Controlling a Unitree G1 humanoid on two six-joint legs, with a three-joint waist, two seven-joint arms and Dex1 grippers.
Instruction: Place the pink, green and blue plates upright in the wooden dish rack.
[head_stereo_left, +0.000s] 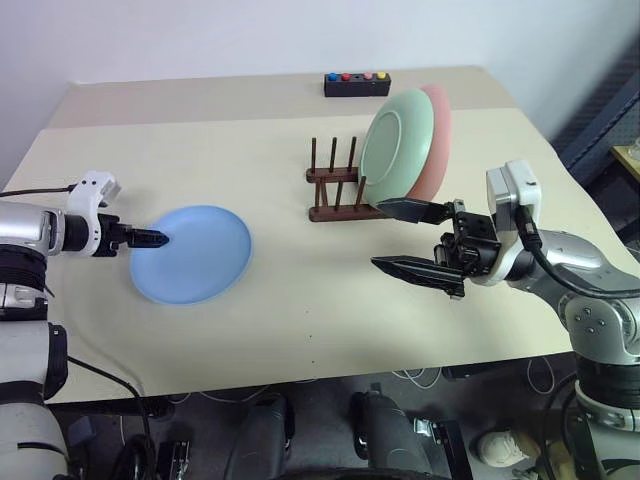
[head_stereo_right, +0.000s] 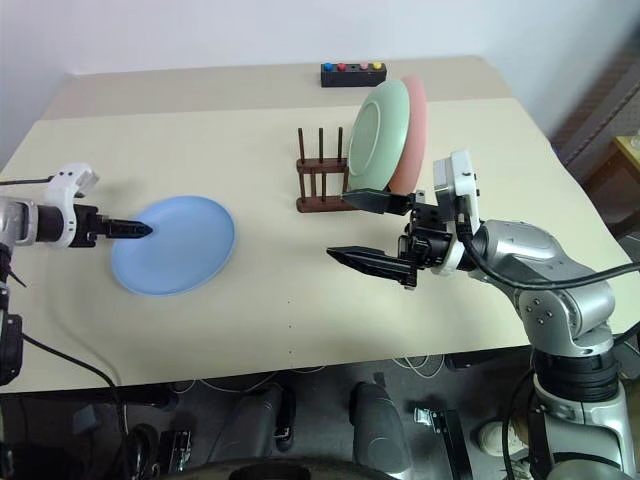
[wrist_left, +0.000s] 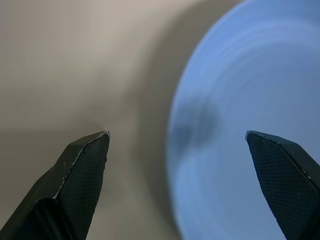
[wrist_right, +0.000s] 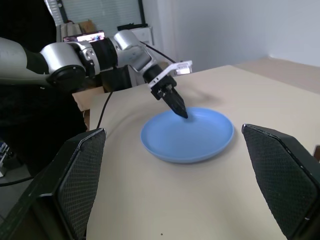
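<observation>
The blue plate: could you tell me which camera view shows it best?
The right wrist view: the whole blue plate lies flat on the table, rim visible all round. Both eye views show it whole but smaller; the left wrist view shows just part of its rim and face.

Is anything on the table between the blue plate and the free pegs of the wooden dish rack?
Nothing visible. The blue plate lies flat with bare table between it and the wooden dish rack. The green plate and pink plate stand at the rack's far end; the pegs nearer the blue plate are free.
</observation>
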